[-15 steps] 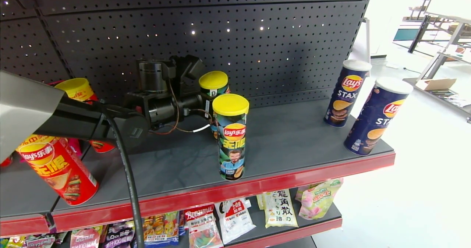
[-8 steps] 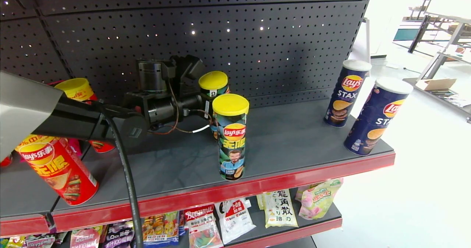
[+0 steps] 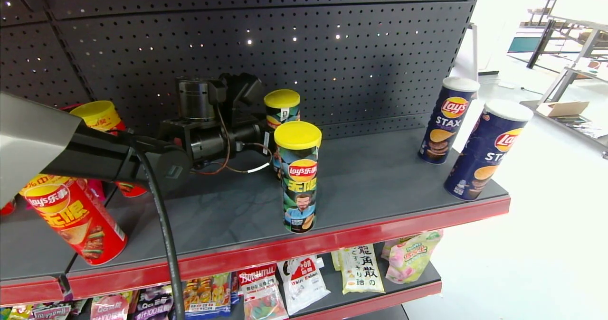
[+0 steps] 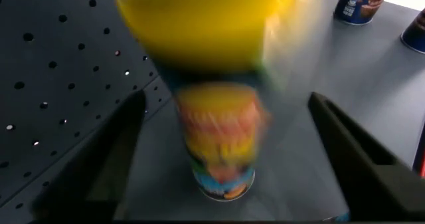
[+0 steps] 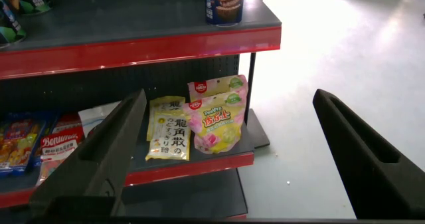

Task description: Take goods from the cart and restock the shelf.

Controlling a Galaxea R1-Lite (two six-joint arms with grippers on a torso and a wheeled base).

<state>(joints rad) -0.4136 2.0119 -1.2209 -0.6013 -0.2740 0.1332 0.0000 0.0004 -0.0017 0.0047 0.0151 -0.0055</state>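
- Step in hand: placing the yellow-lidded, blue-green cylindrical chip can (image 3: 282,111) on the dark grey shelf (image 3: 380,177) with the red front edge. The chip can stands upright near the black pegboard back panel (image 3: 332,63), just behind a matching can (image 3: 298,177) at the shelf front.
- Left gripper (image 4: 229,104): the fingers (image 4: 113,164) are spread, one on each side of the chip can, with a gap on both sides. The release appears complete.
- Next move, as judged: a straight retreat away from the chip can, brushing neither it nor the matching can, then a return to the cart.
- Left arm (image 3: 109,156): extended roughly level over the shelf from the robot's left, wrist beside the can's upper half.
- Right gripper (image 5: 229,94): fingers wide apart and empty, held low before a lower shelf (image 5: 192,167) of snack bags (image 5: 216,121).
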